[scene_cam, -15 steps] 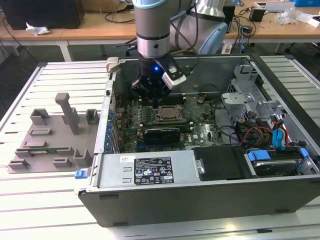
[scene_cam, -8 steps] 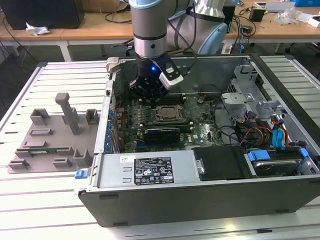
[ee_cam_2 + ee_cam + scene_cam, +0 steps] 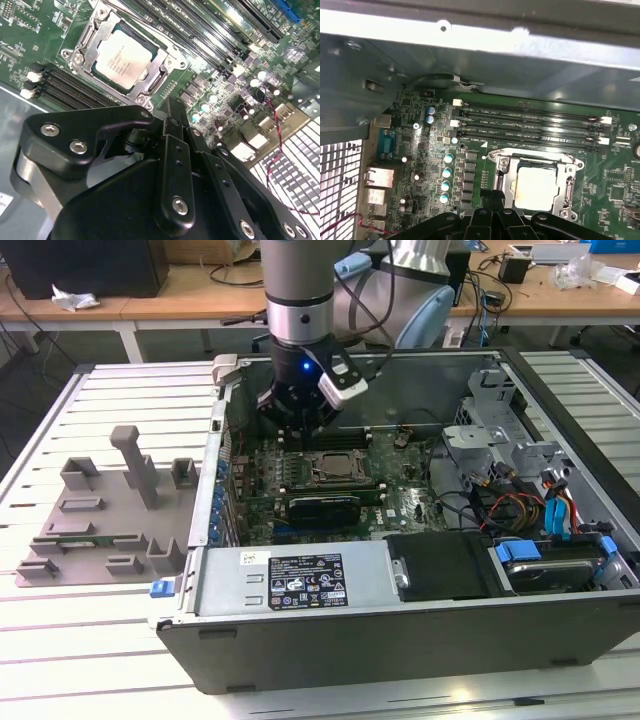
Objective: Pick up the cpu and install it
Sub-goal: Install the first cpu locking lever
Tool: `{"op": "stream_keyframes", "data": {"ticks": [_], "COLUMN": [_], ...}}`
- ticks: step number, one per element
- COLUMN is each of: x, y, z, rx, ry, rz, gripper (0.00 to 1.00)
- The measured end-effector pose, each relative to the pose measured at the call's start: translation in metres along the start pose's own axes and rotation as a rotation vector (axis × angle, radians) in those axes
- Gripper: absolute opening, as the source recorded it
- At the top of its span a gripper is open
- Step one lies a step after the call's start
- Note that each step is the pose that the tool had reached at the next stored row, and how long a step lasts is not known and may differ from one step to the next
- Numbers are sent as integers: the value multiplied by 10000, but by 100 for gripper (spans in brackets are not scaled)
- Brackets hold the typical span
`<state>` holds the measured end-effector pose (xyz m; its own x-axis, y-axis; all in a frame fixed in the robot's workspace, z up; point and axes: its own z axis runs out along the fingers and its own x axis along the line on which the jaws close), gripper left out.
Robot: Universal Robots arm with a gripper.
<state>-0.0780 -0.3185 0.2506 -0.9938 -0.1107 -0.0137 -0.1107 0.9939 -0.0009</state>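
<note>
The cpu [image 3: 335, 467] lies flat in its socket on the green motherboard inside the open computer case, its silver top facing up. It appears in both wrist views [image 3: 122, 55] [image 3: 536, 186], framed by the metal socket bracket [image 3: 165, 65]. My gripper [image 3: 300, 432] hangs over the board just to the exterior view's left of the socket and slightly behind it, near the memory slots. Its black fingers [image 3: 172, 120] are drawn together, shut on nothing, a short way off the cpu. The gripper's tip [image 3: 492, 214] sits beside the socket's edge.
A grey moulded tray [image 3: 100, 510] with upright posts lies at the exterior view's left of the case. Inside the case are a power supply [image 3: 290, 578], a drive cage [image 3: 490, 440] with cables at the right, memory slots [image 3: 530, 122] and the rear case wall [image 3: 470, 55].
</note>
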Motion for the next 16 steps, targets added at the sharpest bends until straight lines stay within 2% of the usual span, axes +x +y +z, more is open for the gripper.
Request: {"op": "stream_keyframes", "data": {"ticks": [5, 11, 12, 13, 14, 15, 16], "x": [-1, 167, 174, 178, 187, 193, 196], "y": [0, 19, 19, 20, 21, 21, 22], "z": [-47, -50, -50, -50, -49, -50, -50], "rx": [-2, -5, -35, -112, -334, -491, -597], "ry": [-2, -1, -4, -12, -39, -55, -66], "rz": [-1, 0, 0, -1, 3, 6, 8], "gripper": [11, 11, 11, 11, 11, 11, 11]}}
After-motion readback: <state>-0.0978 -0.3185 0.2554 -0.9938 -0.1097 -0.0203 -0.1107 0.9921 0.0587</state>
